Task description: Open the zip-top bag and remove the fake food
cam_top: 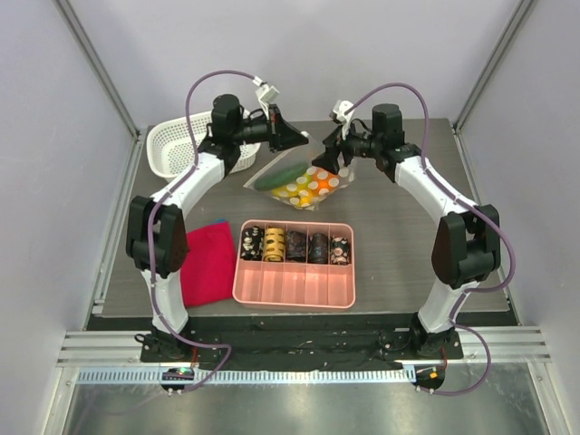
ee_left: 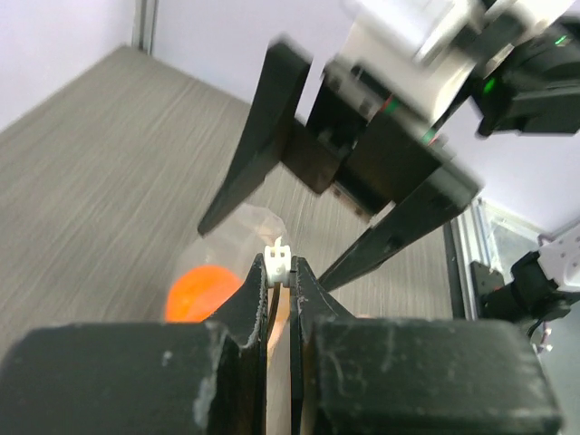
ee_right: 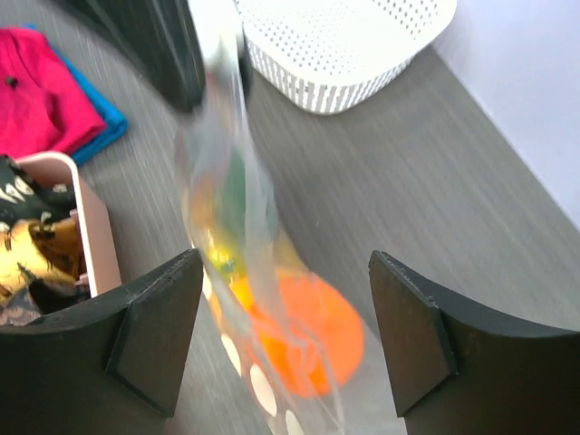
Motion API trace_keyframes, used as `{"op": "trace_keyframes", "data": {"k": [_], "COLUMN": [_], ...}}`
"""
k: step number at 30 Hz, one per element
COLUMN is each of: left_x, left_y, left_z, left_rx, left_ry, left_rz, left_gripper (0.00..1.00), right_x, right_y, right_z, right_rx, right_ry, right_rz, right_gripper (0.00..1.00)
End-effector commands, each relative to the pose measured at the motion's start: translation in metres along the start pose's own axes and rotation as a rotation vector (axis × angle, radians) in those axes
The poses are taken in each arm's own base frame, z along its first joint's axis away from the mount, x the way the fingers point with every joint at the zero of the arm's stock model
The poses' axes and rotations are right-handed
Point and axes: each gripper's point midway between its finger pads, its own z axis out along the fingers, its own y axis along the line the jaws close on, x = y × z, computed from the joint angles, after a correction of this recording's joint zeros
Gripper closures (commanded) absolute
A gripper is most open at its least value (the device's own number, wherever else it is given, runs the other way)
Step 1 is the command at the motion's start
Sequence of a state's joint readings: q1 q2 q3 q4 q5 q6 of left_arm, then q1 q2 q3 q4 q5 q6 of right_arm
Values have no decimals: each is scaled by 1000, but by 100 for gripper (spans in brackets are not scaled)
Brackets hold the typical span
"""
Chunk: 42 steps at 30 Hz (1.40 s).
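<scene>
The zip-top bag [cam_top: 299, 181] hangs from my left gripper, held up off the table. It holds the fake food: a green piece [cam_top: 276, 176] and orange and yellow pieces [cam_top: 319, 184]. My left gripper [cam_top: 305, 138] is shut on the bag's white zipper slider [ee_left: 277, 263], with an orange piece [ee_left: 201, 294] below it. My right gripper [cam_top: 327, 157] is open. In the right wrist view the right gripper [ee_right: 285, 326] straddles the raised bag [ee_right: 237, 236] and an orange piece [ee_right: 313, 331] without gripping. Its open fingers [ee_left: 258, 136] also show in the left wrist view.
A white lattice basket [cam_top: 178, 145] stands at the back left, also in the right wrist view [ee_right: 335, 45]. A pink tray [cam_top: 294, 281] with several dark patterned cylinders sits in front of the bag. A pink cloth [cam_top: 208, 263] lies left of the tray.
</scene>
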State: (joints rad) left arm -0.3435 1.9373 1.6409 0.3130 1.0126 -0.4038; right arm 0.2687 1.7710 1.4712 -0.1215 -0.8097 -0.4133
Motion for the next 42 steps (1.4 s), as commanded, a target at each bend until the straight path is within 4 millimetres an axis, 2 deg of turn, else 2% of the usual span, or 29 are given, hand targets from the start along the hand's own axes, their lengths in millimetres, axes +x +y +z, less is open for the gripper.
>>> {"op": "trace_keyframes", "data": {"k": [1, 4, 5, 7, 9, 10, 11, 13, 16, 19, 20, 22, 23, 26, 31, 32, 33, 35, 38, 39, 40, 41, 42], "left_x": [7, 4, 3, 2, 3, 4, 3, 4, -2, -1, -1, -1, -2, -8, -8, -9, -6, -7, -7, -9, -10, -11, -14], "left_y": [-7, -9, -11, -15, -16, -14, -13, -15, -23, -28, -30, -31, -32, -36, -40, -40, -40, -42, -40, -39, -39, -36, -36], "left_z": [2, 3, 2, 2, 2, 1, 0, -1, -2, -3, -4, -6, -8, -10, -9, -9, -9, -10, -14, -15, -15, -16, -16], "left_rx": [-16, -9, -3, 6, 5, -3, -12, -12, 8, 27, 26, 23, 22, 26, 49, 55, 60, 58, 19, 8, -2, -9, -10], "left_ry": [52, 47, 47, 47, 48, 47, 47, 47, 32, 35, 34, 28, 27, 26, 32, 25, 28, 20, 10, 5, 1, -1, -10], "left_rz": [46, 56, 55, 59, 60, 59, 64, 69, 79, 79, 81, 92, 94, 105, 89, 95, 87, 94, 114, 118, 119, 110, 114], "left_gripper": [100, 100, 100, 100, 100, 100, 100, 100, 100, 100, 100, 100, 100, 100, 100, 100, 100, 100, 82, 66, 61, 49, 41], "right_x": [-59, -66, -66, -67, -70, -71, -69, -71, -67, -70, -69, -69, -67, -56, -61, -66, -65, -67, -60, -60, -61, -59, -60], "right_y": [3, 0, 2, 4, 9, 14, 19, 24, 24, 25, 24, 27, 29, 34, 34, 34, 33, 30, 27, 28, 28, 31, 33], "right_z": [-7, 0, 2, 6, 10, 11, 11, 11, 14, 17, 19, 21, 21, 21, 23, 24, 25, 27, 26, 25, 23, 23, 22], "right_rx": [-11, -38, -54, -74, -85, -101, -117, -124, -123, -143, -147, -170, -178, -190, -195, -196, -196, -188, -162, -162, -162, -174, -180], "right_ry": [-141, -168, -165, -172, -186, -188, -179, -178, -176, -190, -195, -196, -192, -180, -216, -229, -230, -229, -201, -199, -201, -199, -200], "right_rz": [-81, -77, -66, -59, -71, -75, -67, -88, -95, -103, -99, -98, -97, -106, -97, -108, -106, -112, -128, -134, -141, -146, -146], "right_gripper": [21, 32, 40, 45, 43, 39, 31, 27, 28, 51, 70, 79, 79, 53, 56, 60, 69, 99, 99, 99, 99, 99, 99]}}
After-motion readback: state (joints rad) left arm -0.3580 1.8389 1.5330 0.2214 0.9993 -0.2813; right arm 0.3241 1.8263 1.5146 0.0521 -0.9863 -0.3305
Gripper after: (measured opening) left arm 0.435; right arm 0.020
